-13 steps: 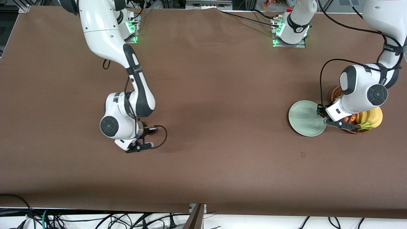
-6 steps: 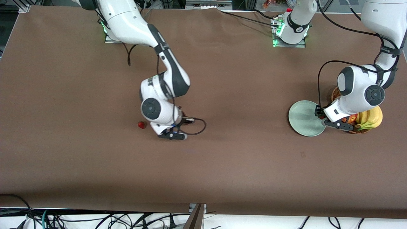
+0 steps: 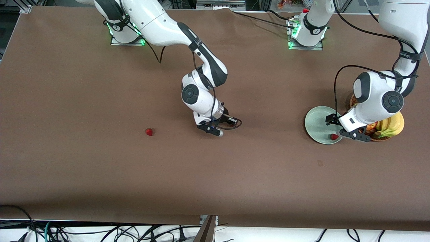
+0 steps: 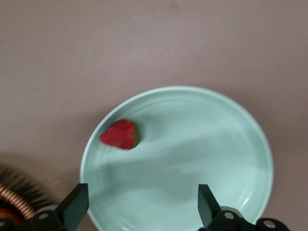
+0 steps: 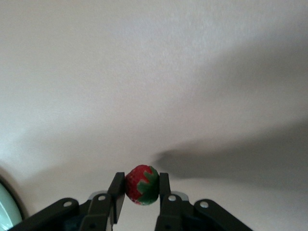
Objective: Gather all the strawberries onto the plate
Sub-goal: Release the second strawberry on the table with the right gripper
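The left hand [image 3: 337,129] hangs just over the plate [image 3: 315,121] with its fingers [image 4: 72,209] now spread wide apart and empty; a second ago they were pinched together, so it has just let go. The berry it dropped [image 3: 334,136] lies inside the plate, by the rim nearest the front camera and next to the basket [image 3: 378,137] of bananas [image 3: 391,126], which sits close beside the plate. That makes one strawberry delivered. The right hand [image 3: 211,129] is clamped on a second berry [image 5: 142,185], pinched between its fingertips with the green top showing, and is over bare table [image 3: 84,84] about midway along it; a second ago it was down low toward the right arm's end, so it has lifted its catch and swung some way toward the plate. A third berry [image 3: 149,132] lies alone on the table, uncovered where the right arm worked, well apart from the plate. By my reading, one is in, one is in transit, and one waits to be fetched.
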### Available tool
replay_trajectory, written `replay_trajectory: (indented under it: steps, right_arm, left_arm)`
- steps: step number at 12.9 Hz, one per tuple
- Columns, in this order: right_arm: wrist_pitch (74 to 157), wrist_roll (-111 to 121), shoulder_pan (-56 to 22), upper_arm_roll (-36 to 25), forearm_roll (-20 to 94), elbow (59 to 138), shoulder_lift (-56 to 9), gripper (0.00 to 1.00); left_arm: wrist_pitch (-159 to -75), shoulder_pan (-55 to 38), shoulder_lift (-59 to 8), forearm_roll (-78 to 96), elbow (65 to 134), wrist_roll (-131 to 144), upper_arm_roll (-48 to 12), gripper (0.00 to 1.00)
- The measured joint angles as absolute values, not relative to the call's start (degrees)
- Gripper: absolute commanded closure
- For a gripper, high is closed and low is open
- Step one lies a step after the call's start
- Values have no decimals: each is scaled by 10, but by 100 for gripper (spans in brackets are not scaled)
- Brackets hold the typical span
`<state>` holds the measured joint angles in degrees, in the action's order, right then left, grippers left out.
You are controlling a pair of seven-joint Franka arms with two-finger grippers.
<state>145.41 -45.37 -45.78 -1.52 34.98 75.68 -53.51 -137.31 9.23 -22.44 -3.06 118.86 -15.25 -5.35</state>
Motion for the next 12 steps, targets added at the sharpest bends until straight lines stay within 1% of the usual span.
replay_trajectory:
  steps: [1,3,5,7,10,12]
  right_arm:
    - [1454,-456,-458,-15,350,756,-535,21]
    - [1453,-457,-453,-17,351,752,-535,20]
    - [1422,-452,-430,-19,351,746,-530,20]
    - [1347,-410,-394,-23,351,732,-519,20]
    - [1229,-286,-329,-28,334,725,-493,20]
    - [1180,-198,-310,-52,249,728,-488,20]
  left_arm:
    - [-1373,87,-225,-24,1186,-138,-62,0]
    - [-1373,73,-224,-19,1183,-71,-99,0]
    - [-1373,53,-224,-19,1182,6,-135,0]
    - [-1374,32,-226,-19,1181,35,-152,0]
    - [-1386,5,-246,-18,1158,89,-177,0]
    - [-1409,-48,-269,-18,1134,168,-182,0]
